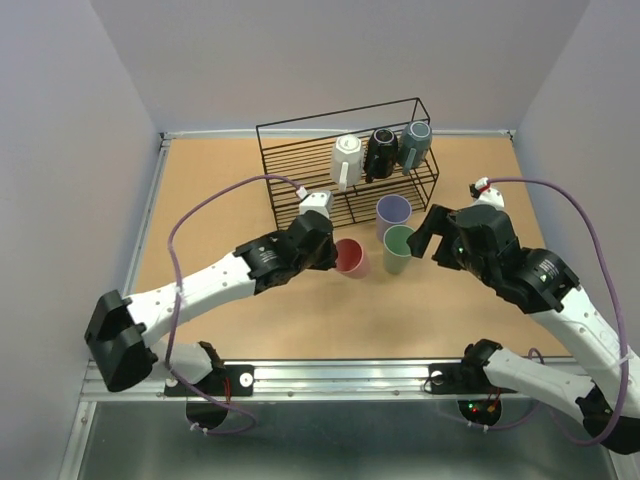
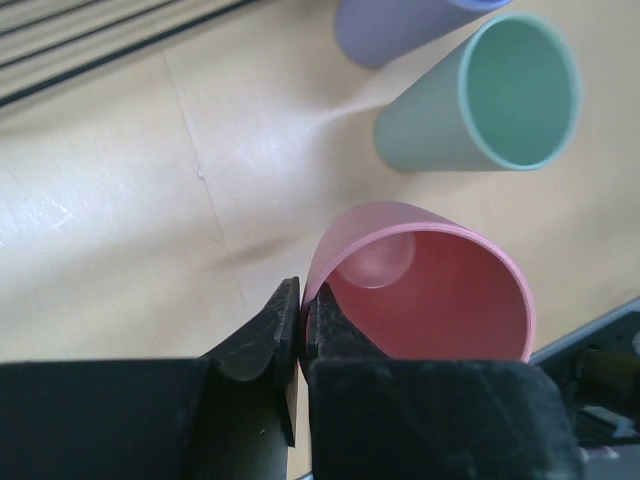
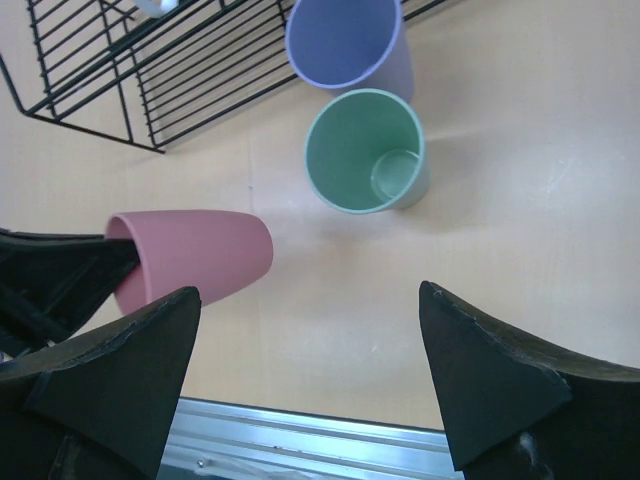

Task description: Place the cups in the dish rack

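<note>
Nearest, the left gripper is clamped on the rim of the pink cup, which seems tipped off upright. At its 3 o'clock stands the green cup, and just beside that is the right gripper, jaws wide apart. The lavender cup stands at green's 12 o'clock. Beyond, the dish rack carries a white mug, a black mug and a grey-blue mug.

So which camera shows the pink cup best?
The left wrist view: the pink cup is close, its inside and the left gripper pinching its rim clear. Right wrist shows its outside; top view shows it small.
</note>
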Controlling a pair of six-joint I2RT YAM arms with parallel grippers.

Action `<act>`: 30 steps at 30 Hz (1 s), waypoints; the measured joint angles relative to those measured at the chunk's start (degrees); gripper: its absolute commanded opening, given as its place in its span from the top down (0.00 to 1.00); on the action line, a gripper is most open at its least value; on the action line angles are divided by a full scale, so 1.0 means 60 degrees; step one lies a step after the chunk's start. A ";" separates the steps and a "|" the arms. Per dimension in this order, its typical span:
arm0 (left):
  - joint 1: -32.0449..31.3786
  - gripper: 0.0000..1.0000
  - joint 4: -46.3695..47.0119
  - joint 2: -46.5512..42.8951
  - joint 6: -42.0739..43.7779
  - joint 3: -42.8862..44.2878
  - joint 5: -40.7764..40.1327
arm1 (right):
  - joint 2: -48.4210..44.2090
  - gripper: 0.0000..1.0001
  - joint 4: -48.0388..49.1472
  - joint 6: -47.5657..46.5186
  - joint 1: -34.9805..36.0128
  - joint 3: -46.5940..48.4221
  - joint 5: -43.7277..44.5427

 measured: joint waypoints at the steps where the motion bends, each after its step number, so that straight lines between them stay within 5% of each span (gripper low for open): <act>1: 0.0000 1.00 0.0007 -0.0321 0.0000 -0.0004 -0.0022 | 0.0066 0.05 0.0073 0.0004 0.0000 0.0000 -0.0109; 12: 0.0000 1.00 0.1548 -0.3712 0.0135 -0.1384 -0.0015 | 0.0860 0.00 0.2295 0.0069 0.0000 0.0076 -0.2313; 30: 0.0000 1.00 0.1960 -0.5067 -0.0120 -0.1982 -0.0189 | 0.1158 0.00 0.5268 0.0820 0.0000 0.0087 -0.5191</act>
